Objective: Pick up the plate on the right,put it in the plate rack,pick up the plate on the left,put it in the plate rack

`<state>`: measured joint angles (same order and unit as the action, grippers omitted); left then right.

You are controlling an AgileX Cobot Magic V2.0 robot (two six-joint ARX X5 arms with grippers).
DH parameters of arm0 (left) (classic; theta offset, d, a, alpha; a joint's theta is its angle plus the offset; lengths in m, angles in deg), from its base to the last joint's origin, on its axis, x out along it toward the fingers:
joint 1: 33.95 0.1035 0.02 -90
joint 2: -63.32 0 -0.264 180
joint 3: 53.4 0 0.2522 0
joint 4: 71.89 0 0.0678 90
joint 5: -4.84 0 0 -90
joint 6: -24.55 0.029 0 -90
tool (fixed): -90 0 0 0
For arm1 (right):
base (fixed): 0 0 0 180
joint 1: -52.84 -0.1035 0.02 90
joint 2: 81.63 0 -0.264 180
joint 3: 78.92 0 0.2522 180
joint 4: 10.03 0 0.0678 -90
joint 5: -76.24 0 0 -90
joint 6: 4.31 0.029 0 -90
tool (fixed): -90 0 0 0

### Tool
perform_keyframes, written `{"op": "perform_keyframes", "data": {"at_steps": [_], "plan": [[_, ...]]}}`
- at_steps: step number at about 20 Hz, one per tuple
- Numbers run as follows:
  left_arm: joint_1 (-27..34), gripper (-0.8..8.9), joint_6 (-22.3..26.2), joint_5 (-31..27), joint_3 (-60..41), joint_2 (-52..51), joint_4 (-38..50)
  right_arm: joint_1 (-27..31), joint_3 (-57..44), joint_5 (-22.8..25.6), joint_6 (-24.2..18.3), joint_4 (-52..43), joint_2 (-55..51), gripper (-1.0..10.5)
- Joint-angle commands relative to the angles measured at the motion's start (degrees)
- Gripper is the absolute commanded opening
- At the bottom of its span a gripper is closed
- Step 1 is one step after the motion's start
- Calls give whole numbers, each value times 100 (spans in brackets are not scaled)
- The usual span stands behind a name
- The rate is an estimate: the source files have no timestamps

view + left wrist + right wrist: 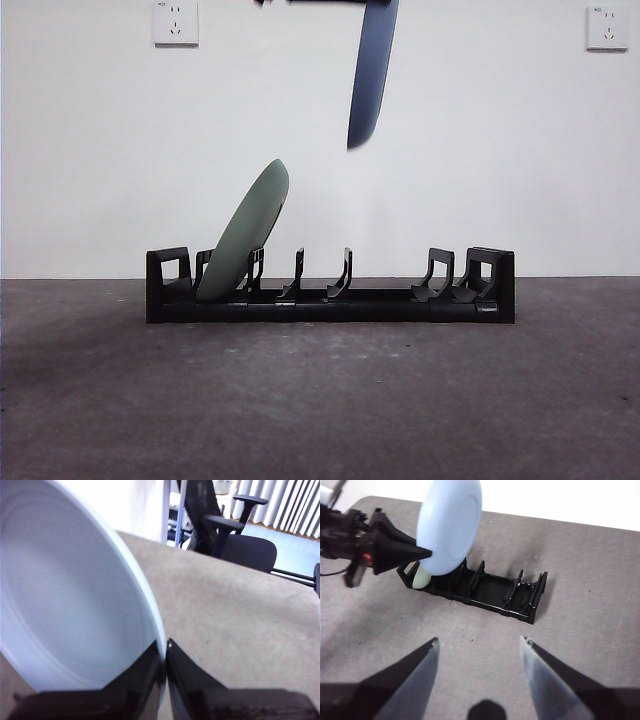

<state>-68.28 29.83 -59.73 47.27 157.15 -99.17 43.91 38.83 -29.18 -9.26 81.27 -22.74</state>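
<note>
Left gripper (164, 652): jaws pinched tight on the rim of the blue plate (70, 590), which fills most of the left wrist view, edge-on to the jaws, pale inner face showing. Brown table (235, 615) beyond; black office chair (235, 535) past the table's far edge.

Front view: blue plate (372, 75) hangs from the top edge, nearly upright, slightly tilted, well above the plate rack (330, 290). Green plate (245, 232) already stands in the rack near one end, leaning between prongs. Remaining slots bare. Two wall sockets (176, 22) high on the white wall.

Right wrist view: right gripper (479, 645) wide open, nothing between the jaws, hovering clear of the rack (485, 587). Left gripper (422, 552) seen from the side, gripping the blue plate (451, 525) above the rack end where the green plate (421, 578) peeks out.
</note>
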Motion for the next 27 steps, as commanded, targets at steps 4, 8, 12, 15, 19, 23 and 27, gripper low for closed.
{"op": "perform_keyframes", "data": {"at_steps": [4,8,12,15,19,23,27], "plan": [[269,-9,-339,7,-22,664,428,-7,-24,-236,24,133,9,278],[391,-9,-326,4,-22,964,538,-7,-212,-236,22,133,9,279],[439,-9,-177,-4,-20,1165,549,-7,-616,-247,-7,133,9,279],[463,-9,-44,-68,-22,1220,535,-7,-870,-262,-26,133,9,279],[522,-9,92,-184,-20,1375,433,-7,-951,-286,-52,105,7,279],[527,-9,142,-149,-22,1541,398,-7,-951,-326,-52,85,9,279],[544,-9,236,-319,-22,1604,321,-7,-951,-326,-52,83,7,279]]}}
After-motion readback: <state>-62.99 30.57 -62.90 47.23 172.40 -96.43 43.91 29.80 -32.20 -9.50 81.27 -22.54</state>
